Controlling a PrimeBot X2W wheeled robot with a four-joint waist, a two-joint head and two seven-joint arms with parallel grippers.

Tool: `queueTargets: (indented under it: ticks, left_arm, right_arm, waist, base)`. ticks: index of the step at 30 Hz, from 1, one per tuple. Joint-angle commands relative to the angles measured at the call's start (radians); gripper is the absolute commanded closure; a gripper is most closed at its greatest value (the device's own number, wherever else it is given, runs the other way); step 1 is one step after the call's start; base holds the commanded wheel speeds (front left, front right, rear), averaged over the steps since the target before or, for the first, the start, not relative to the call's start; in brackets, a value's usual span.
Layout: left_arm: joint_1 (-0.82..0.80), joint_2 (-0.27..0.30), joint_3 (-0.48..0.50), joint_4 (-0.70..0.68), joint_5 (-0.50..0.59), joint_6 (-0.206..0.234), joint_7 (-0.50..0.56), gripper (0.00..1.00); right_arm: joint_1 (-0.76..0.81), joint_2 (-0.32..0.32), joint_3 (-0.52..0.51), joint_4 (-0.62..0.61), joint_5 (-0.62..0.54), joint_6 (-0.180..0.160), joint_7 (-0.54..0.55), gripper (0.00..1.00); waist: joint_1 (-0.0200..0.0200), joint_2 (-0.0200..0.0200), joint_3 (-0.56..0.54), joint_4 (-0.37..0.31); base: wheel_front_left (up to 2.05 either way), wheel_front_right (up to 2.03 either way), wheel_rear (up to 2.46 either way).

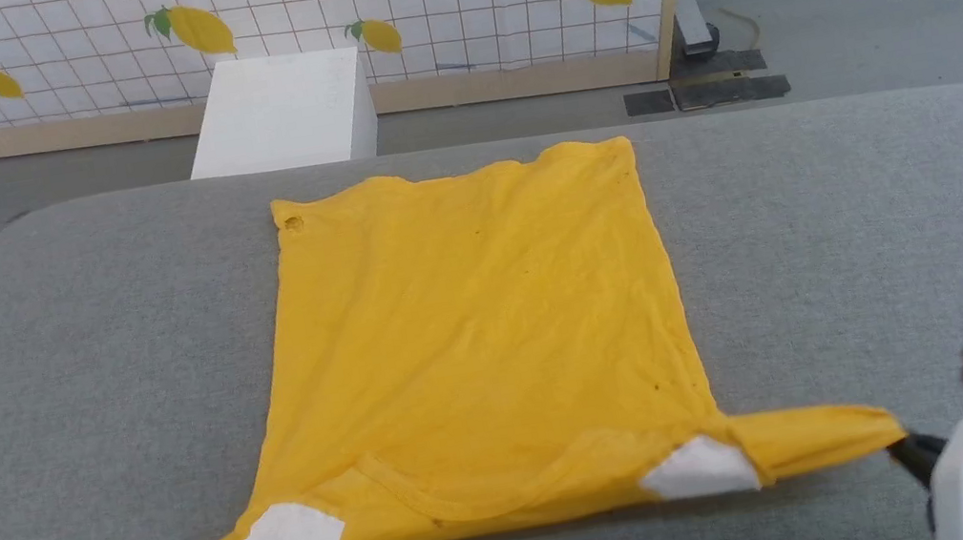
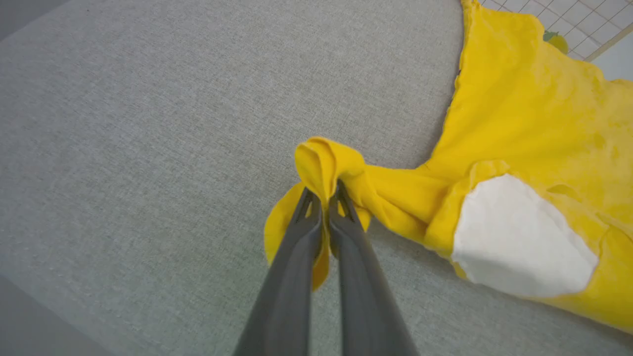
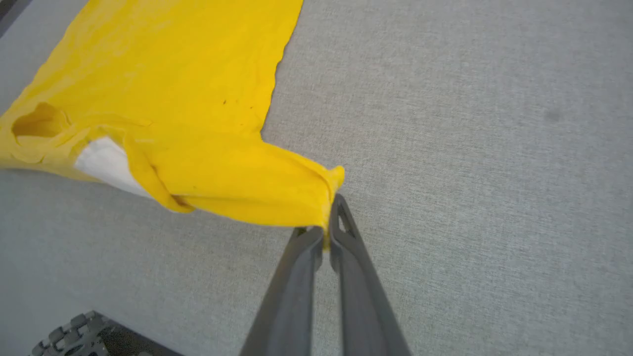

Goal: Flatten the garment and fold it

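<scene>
No writing, label, brand, number or sign can be read on the garment (image 1: 472,329) or elsewhere.

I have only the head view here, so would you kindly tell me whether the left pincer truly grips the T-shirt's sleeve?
Observer: Yes. The left wrist view shows the left pincer shut on the bunched sleeve end of the T-shirt, with cloth bulging above its fingertips.
Operator: Thank you. How much cloth does the right pincer have?
Observer: Little. In the right wrist view the right pincer is shut on just the hem corner of the other sleeve, which is drawn out fairly flat rather than bunched.
</scene>
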Motion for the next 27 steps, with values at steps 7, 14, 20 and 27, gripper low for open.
queueTargets:
  ticks: [7, 14, 20, 27]
  left_arm:
    - [-0.007, 0.019, -0.052, 0.006, 0.076, 0.05, 0.027, 1.0]
    - [-0.014, -0.005, -0.058, 0.002, 0.055, 0.041, 0.011, 1.0]
    - [-0.009, -0.008, -0.054, -0.01, 0.044, 0.036, -0.003, 1.0]
    - [0.003, -0.005, -0.048, -0.034, 0.036, 0.043, -0.002, 1.0]
  right_arm:
    - [-0.094, -0.071, 0.245, 0.022, -0.102, -0.001, 0.228, 1.0]
    - [-0.141, -0.056, 0.372, 0.191, -0.117, -0.001, 0.264, 1.0]
    - [-0.163, -0.032, 0.339, 0.223, -0.078, -0.001, 0.2, 0.0]
    - [-0.151, 0.026, 0.133, 0.088, 0.052, -0.001, 0.144, 0.0]
  waist:
    - [0.0001, 0.0, 0.024, -0.006]
    - [0.0001, 0.0, 0.043, 0.009]
    - [0.0001, 0.0, 0.046, 0.002]
    - [0.0001, 0.0, 0.031, -0.015]
  base:
    - [0.0, 0.0, 0.0]
    - [0.0, 0.0, 0.0]
    - [0.0, 0.0, 0.0]
    - [0.0, 0.0, 0.0]
